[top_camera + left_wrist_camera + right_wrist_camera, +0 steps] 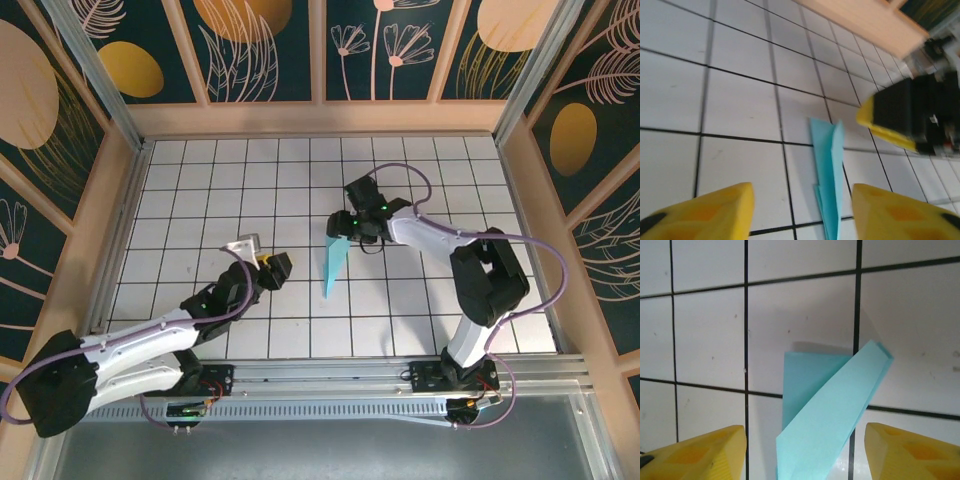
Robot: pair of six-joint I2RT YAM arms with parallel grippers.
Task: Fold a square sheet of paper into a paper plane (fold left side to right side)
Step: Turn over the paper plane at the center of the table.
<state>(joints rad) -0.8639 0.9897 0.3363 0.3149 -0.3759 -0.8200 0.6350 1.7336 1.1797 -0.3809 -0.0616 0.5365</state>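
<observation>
The paper plane (pixel 335 263) lies on the tiled table (pixel 200 180) just right of centre frame, one flap lifted; the right gripper (pixel 345 228) hangs over its upper end, jaws wide, holding nothing; the left gripper (pixel 277 268), to its left, is likewise spread and empty.

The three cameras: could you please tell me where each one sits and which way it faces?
Top external: fixed above and behind the arms, looking down on the tiled table; both arms, left gripper and right gripper show.
Left wrist: on the left arm, looking low across the tiles at the paper plane; its own fingers frame the bottom.
Right wrist: on the right arm, looking steeply down on the plane; its own fingers sit at the bottom corners.
Shared: all see the plane; left wrist also catches the right gripper.
</observation>
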